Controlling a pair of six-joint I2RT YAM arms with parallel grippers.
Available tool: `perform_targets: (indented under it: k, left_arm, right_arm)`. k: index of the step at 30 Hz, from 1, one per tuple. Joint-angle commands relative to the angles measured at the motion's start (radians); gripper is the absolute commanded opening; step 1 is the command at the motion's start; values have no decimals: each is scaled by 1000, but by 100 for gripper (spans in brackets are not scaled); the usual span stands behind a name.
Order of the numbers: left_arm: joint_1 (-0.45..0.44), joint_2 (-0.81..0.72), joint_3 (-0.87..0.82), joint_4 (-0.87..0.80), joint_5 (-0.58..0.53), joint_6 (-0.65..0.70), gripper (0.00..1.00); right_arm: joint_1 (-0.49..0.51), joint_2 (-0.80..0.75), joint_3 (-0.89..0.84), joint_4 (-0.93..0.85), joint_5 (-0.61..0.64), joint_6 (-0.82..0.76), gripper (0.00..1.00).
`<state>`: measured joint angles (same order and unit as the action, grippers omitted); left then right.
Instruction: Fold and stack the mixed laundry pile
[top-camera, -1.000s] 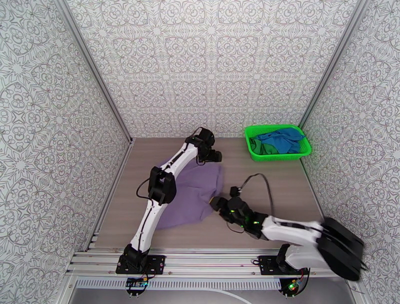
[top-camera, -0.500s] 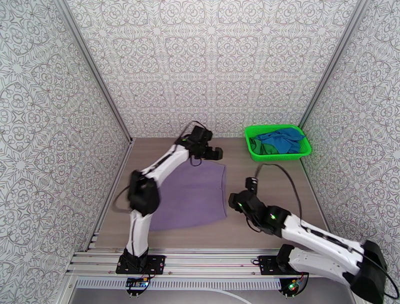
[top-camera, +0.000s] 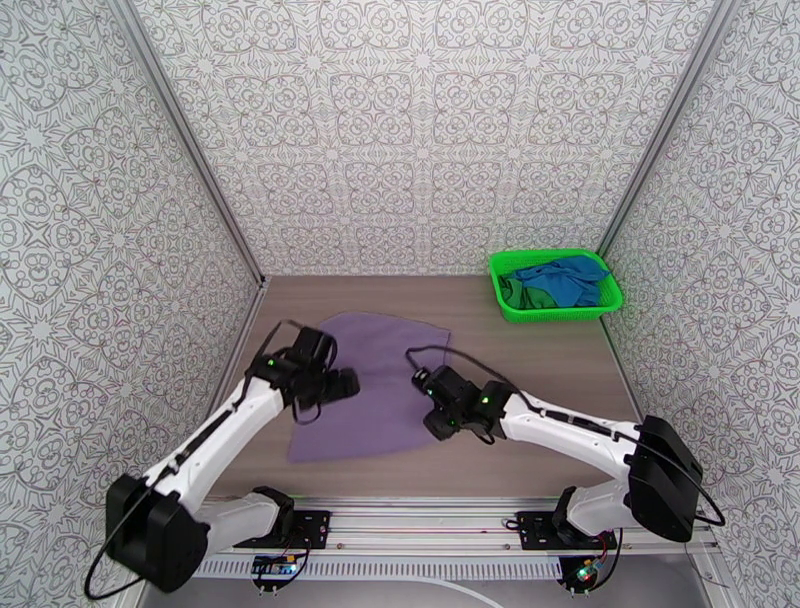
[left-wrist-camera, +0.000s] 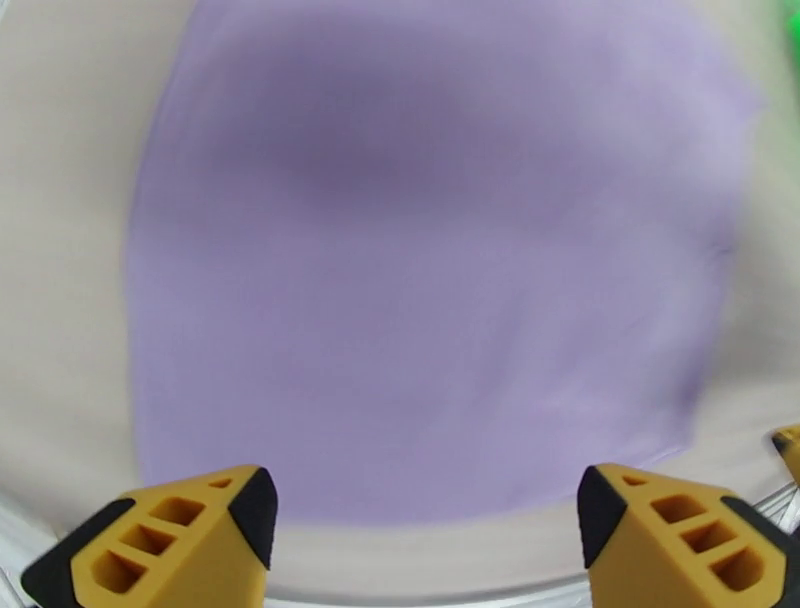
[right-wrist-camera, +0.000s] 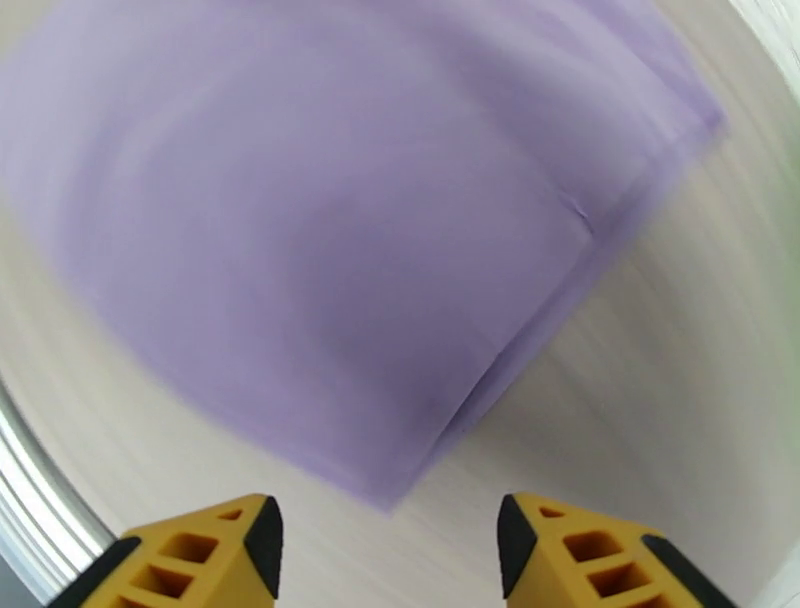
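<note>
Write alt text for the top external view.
A lavender-grey garment lies spread flat on a table, with the left gripper over its left side and the right gripper over its right edge, both open. At the far right corner a green mesh basket holds a blue garment and a dark green garment.

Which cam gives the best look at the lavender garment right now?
Top external: the lavender garment shows nearly its whole outline there, spread flat on the table, and the image is sharp. The left wrist view shows most of the cloth from close up, but blurred. The right wrist view shows one layered corner, also blurred.
</note>
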<state>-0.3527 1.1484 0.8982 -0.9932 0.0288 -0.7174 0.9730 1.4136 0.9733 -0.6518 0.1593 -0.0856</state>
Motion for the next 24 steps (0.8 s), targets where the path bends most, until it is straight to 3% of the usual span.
perform_targets:
  k: [1,3,8,12,18,24]
  left_arm:
    - [27,-83,-79,-97,2,-184,74]
    - [33,-144,-135,-108,16,-232,70]
    - [114,-234,-205,-177,69,-278,73]
    - [188,-264,-253,-221,115,-312,74]
    - [294,-306,-297,-288,86,-352,74]
    - [439,-249,-364,-170,163,-319,68]
  right_arm:
    - [13,-55,-36,-14,-26,-375,63]
    - [11,-58,-42,2,-54,-461,63]
    - [12,-13,-62,21,-136,-609,63]
    - [11,77,-61,52,-117,-645,62]
    - [10,116,-79,159,-145,-654,62]
    - [10,133,-114,232,-189,-663,62]
